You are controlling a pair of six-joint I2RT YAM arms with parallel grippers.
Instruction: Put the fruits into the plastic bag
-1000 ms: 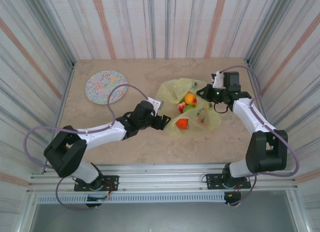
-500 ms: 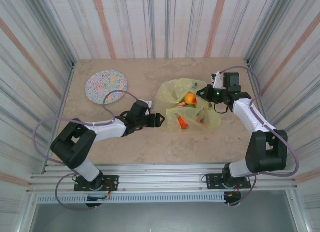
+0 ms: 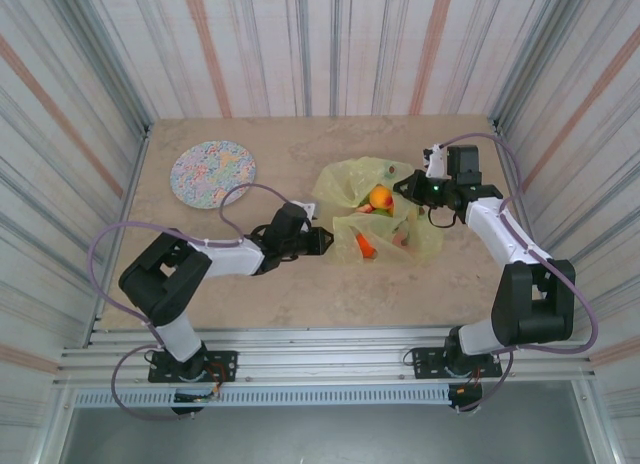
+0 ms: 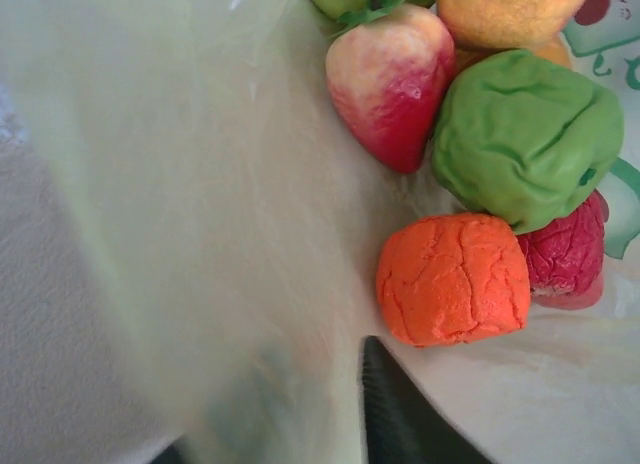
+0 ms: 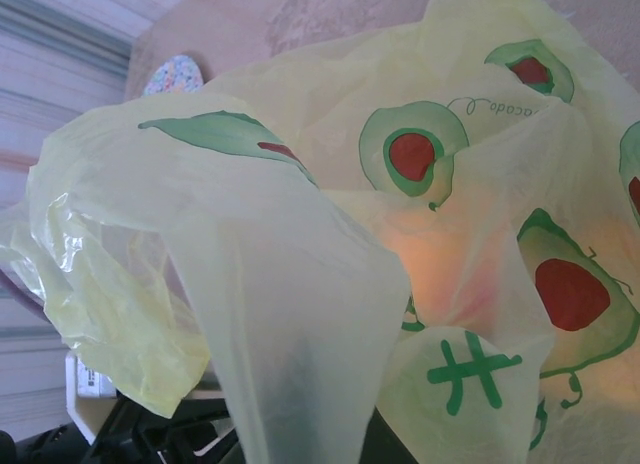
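Striped panel walls close round three sides of the pale marbled desk [image 3: 300, 289]. The plastic bag [image 3: 420, 246] lies right of centre, crumpled, its mouth turned upward. As far as I can tell from above, its length runs from far left to near right. A speckled plate [image 3: 212, 174] sits well apart at the far left with nothing on it.

The fruits are inside the bag. From above I see the yellow-orange fruit [image 3: 380, 197] at the open mouth and the orange fruit [image 3: 366, 246] nearer, under film. My left wrist view looks in at them bunched together: that orange fruit [image 4: 455, 279] touches a green fruit [image 4: 525, 134] and a dark red fruit [image 4: 570, 259]. A red strawberry-like fruit [image 4: 390, 84] has its leafy cap at the top of that view and its tip pointing down.

My right jaws are clenched on the bag's far-right rim, holding it up. My left jaws are at the near-left edge with film between them. Whether they pinch it I cannot tell.

A second ago the mouth gaped wider, with red and green fruits plain from above. Now the near-left flap stands up over them. My left arm has drawn its elbow in and its wrist lower, while my right arm has not moved.
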